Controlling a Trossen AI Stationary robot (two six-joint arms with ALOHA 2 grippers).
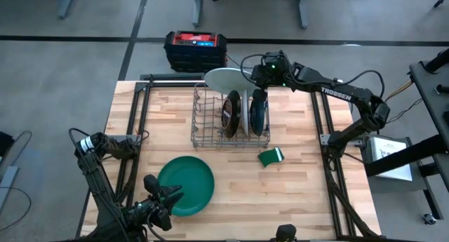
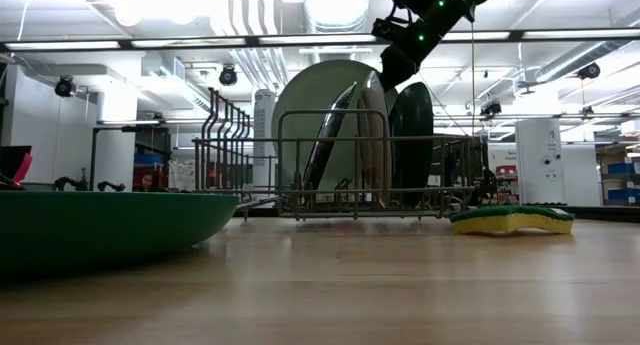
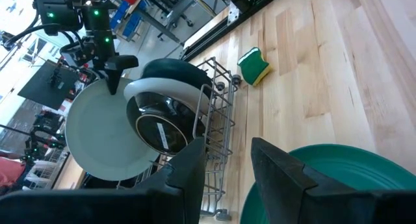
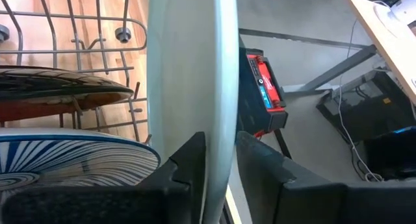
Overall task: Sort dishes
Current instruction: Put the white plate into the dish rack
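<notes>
The round bright green plate [image 1: 184,185] lay flat near the wooden table's [image 1: 302,193] front edge, with the left gripper [image 1: 170,197] high above its left part, fingers slightly parted and holding nothing. At the back edge, the grey wire rack [image 1: 231,120] held the dark red-brown plate [image 1: 231,113] and dark teal plate [image 1: 257,111] upright. The right gripper [image 1: 250,74] straddled the large pale blue-white plate's [image 1: 224,78] rim at the rack's rear; whether it gripped could not be told.

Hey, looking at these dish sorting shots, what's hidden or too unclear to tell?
- Right pincer: in the right wrist view its fingers flank the pale plate's rim; contact unclear.
- Left pincer: in the high view it hides part of the green plate; fingers apart.
- Racked plates: in the low view the wire rack and overlap hide how many stand there.
- Sponge: underside hidden.
</notes>
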